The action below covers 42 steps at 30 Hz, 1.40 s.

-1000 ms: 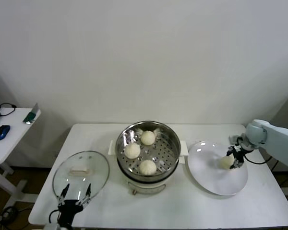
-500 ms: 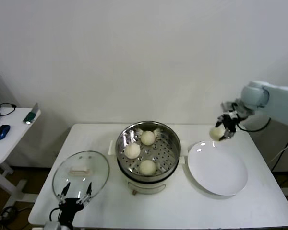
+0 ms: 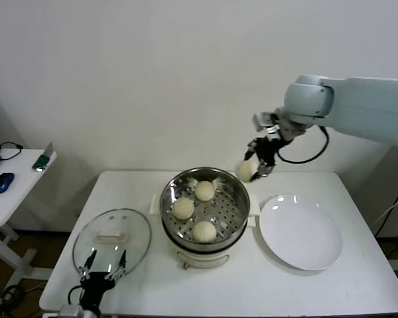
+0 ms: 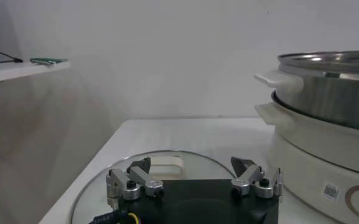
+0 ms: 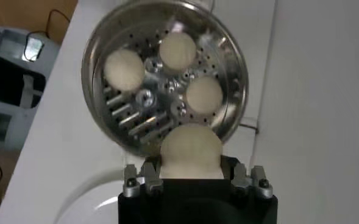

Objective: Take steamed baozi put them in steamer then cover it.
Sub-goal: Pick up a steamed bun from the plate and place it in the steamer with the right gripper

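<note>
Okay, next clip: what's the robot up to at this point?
It is loading buns into a steamer. The right gripper is shut on a baozi and holds it in the air by the steamer's far right rim. Three baozi already sit in the basket. The white plate to the right has nothing on it. The left gripper hangs open at the near edge of the glass lid, which lies flat on the table left of the steamer.
</note>
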### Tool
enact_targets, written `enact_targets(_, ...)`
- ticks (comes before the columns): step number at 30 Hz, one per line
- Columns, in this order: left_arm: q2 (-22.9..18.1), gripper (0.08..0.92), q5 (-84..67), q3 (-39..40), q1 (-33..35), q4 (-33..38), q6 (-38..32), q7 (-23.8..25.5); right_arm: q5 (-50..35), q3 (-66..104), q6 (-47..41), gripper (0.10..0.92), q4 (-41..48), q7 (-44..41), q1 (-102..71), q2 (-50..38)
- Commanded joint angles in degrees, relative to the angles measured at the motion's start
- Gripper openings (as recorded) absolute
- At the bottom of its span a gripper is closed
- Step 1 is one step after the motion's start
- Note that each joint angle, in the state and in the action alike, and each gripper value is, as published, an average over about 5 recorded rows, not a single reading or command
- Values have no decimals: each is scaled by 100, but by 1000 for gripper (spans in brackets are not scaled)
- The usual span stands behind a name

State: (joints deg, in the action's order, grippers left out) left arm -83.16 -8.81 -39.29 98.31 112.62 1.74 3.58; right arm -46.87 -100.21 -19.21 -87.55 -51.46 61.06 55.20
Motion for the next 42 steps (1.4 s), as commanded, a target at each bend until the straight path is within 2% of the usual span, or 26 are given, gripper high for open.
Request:
enact_targets(1, 6, 823, -45, -31, 5, 13, -4, 2, -238, 92, -431, 645, -283, 546, -661, 858)
enact_targets(14, -26, 823, -42, -57, -12, -25, -15, -4, 651, 25, -592, 651, 128, 978, -1533, 995)
enact_targets(30, -16, 823, -61, -55, -45, -85, -30, -15, 765, 34, -819, 656, 18, 1254, -1698, 953)
enact_targets(32, -12, 823, -58, -54, -37, -79, -28, -15, 690, 46, -841, 677, -17, 1290, -1679, 933)
enact_targets(38, 10, 823, -14, -43, -21, -35, 4, -13, 292, 169, -795, 804, -112, 1214, -1297, 698)
enact_targets(42, 27, 823, 14, -17, -23, -10, 15, -8, -90, 524, -726, 821, -152, 1099, -976, 251)
